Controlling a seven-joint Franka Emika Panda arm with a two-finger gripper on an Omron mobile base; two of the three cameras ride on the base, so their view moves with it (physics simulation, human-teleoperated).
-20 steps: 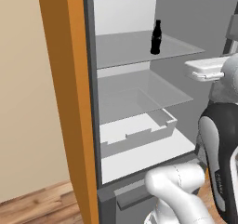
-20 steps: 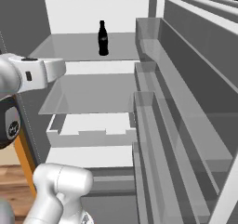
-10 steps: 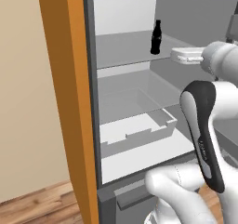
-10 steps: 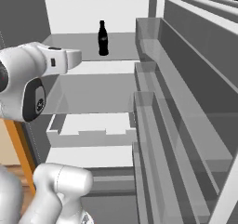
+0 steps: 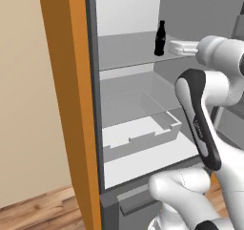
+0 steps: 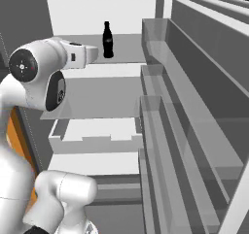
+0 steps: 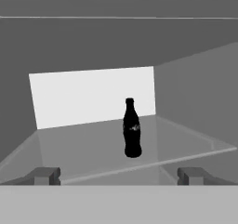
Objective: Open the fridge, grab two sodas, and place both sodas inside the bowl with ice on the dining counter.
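Bottle (image 7: 132,128), black and slim, stands upright on the fridge's (image 5: 76,105) top glass shelf (image 6: 121,46), ahead of the fingers (image 7: 46,175), which are spread wide and hold nothing. They point at it from the shelf's front edge, apart from it. Below sits a pale drawer (image 5: 138,133). The fridge door (image 6: 204,107) hangs open.

Open path from gripper (image 7: 119,175) straight onto top glass shelf (image 7: 83,146); jaws spread wide, nothing between them. Only black bottle (image 7: 132,128) standing upright mid-shelf, bare glass either side and in front. Fridge (image 5: 90,105) side walls and back panel hemming shelf. Door bins (image 6: 180,111) crowding right side.
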